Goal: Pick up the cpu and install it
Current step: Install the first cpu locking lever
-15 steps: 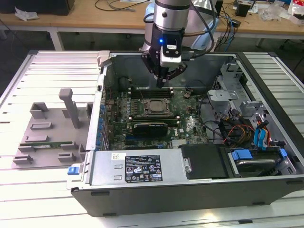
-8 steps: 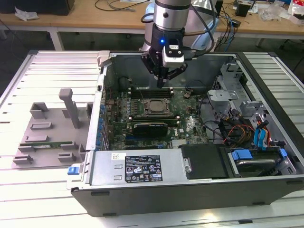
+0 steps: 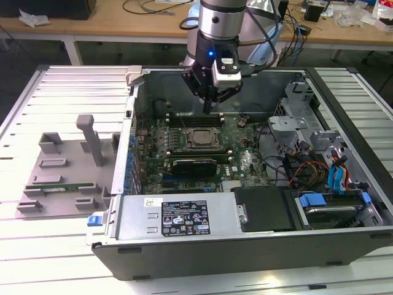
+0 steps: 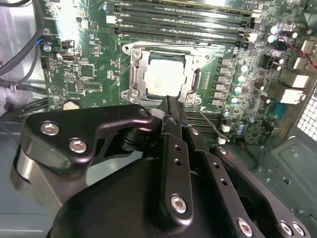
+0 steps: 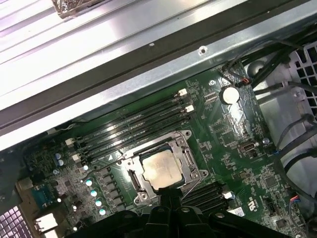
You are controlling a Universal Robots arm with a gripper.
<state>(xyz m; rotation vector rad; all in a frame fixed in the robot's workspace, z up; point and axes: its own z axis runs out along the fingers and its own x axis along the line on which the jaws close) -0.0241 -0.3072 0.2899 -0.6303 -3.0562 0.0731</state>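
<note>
**Slatted bench, open case, chip lying in its socket**

On the slatted metal table (image 3: 67,86) I have the computer case (image 3: 245,246) lying open, its walls ringing the motherboard (image 3: 239,161) on every side. The gripper (image 3: 210,108) hangs over the board near the far wall, fingers drawn together to a narrow tip and holding nothing.

The cpu (image 3: 201,137) lies inside the socket frame (image 4: 130,74), silver top up, clear of the fingertips and just in front of them in both wrist views. The memory slots (image 4: 188,20) run between socket and case wall, so that side is tight. Toward the exterior view's right, cables (image 3: 307,169) and a drive cage (image 3: 295,98) crowd the floor.

In the second wrist view the gripper's own body covers the board nearest the camera, and its tip hides the socket's near edge. I cannot tell whether the chip sits fully flush.
</note>
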